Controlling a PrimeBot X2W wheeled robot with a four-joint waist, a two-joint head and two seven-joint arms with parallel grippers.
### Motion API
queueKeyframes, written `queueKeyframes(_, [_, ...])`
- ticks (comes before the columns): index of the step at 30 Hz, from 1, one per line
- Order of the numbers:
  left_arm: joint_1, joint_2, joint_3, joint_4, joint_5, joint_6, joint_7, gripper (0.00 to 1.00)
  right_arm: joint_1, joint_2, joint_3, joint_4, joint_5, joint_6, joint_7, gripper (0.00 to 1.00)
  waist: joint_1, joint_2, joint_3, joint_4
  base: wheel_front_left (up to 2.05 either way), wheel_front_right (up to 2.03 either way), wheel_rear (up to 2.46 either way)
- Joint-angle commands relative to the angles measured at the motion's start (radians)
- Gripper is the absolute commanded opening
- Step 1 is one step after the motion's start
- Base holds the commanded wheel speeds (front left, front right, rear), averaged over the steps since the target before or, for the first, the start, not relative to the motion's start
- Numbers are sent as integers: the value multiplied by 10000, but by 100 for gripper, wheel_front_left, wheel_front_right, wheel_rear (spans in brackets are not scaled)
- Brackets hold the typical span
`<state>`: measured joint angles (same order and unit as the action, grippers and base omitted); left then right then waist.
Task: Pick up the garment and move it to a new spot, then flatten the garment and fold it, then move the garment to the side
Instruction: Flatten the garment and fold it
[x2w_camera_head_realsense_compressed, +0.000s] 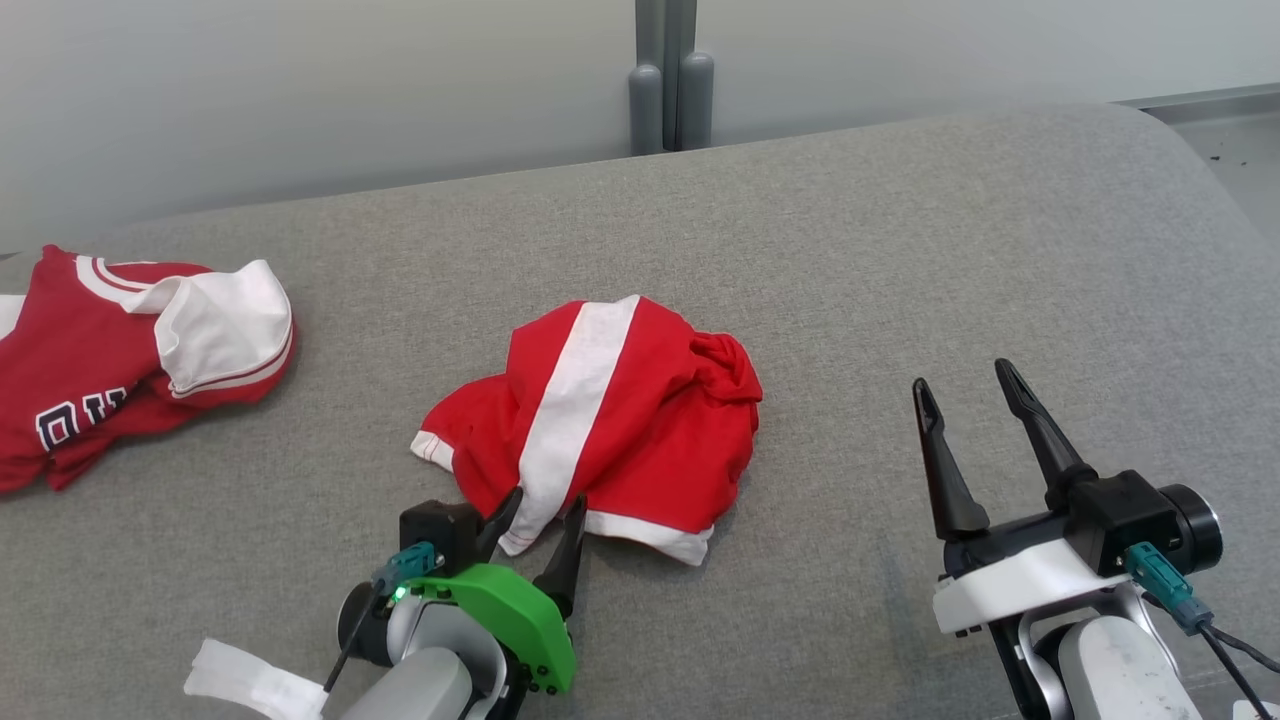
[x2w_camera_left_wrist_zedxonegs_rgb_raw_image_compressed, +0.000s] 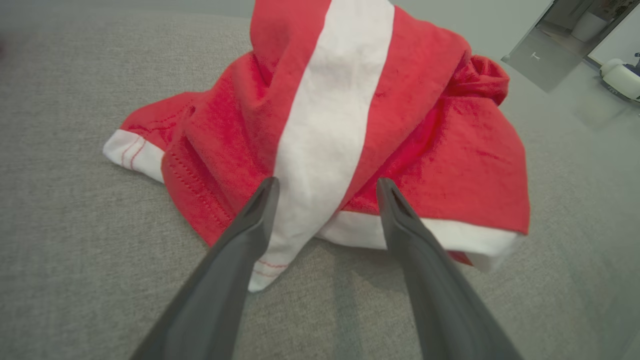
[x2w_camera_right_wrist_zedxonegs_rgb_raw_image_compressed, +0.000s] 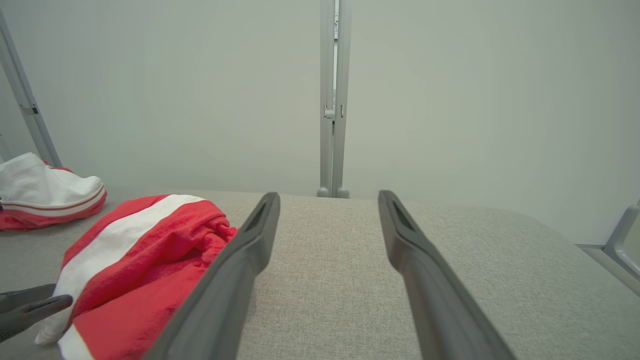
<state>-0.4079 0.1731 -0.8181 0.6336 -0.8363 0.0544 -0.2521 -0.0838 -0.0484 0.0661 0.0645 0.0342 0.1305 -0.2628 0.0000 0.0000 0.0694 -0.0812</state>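
One crumpled red garment with a broad white stripe (x2w_camera_head_realsense_compressed: 620, 420) lies in a heap near the middle of the grey fabric-covered counter (x2w_camera_head_realsense_compressed: 900, 250), toward its near side. Its white-hemmed near edge sits between the left gripper's (x2w_camera_head_realsense_compressed: 549, 497) fingers, which are spread wide to either side of the stripe and clamp nothing. Bare counter runs from the garment's right edge out to the rounded far-right corner. The right gripper (x2w_camera_head_realsense_compressed: 960, 375) hovers there, well apart, fingers wide and empty. Another red and white jersey (x2w_camera_head_realsense_compressed: 130, 360) lies bunched at the counter's left edge.
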Motion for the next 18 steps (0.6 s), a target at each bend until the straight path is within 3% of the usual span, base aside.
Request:
queueKeyframes(1, [193, 55, 34, 39, -124, 49, -16, 100, 102, -36, -43, -32, -76, 4, -32, 100, 0, 0, 54, -69, 0, 0, 0])
queueKeyframes(11, [92, -87, 356, 773, -40, 258, -111, 100, -3, -35, 2, -50, -240, 4, -32, 100, 0, 0, 164, -284, 0, 0, 0])
queueKeyframes(12, [38, -124, 419, 868, -40, 228, -123, 82, -9, -35, 4, -54, -242, 4, -32, 100, 0, 0, 174, -296, 0, 0, 0])
queueKeyframes(14, [-63, -175, 525, 1011, 32, 161, -138, 0, -22, -35, 14, -58, -235, 4, -32, 100, 0, 0, 190, -318, 0, 0, 0])
queueKeyframes(18, [-360, -119, 1047, 663, 444, 205, -140, 0, -31, -35, -38, -89, -262, 4, -34, 100, 0, 0, 221, -299, 0, 0, 0])
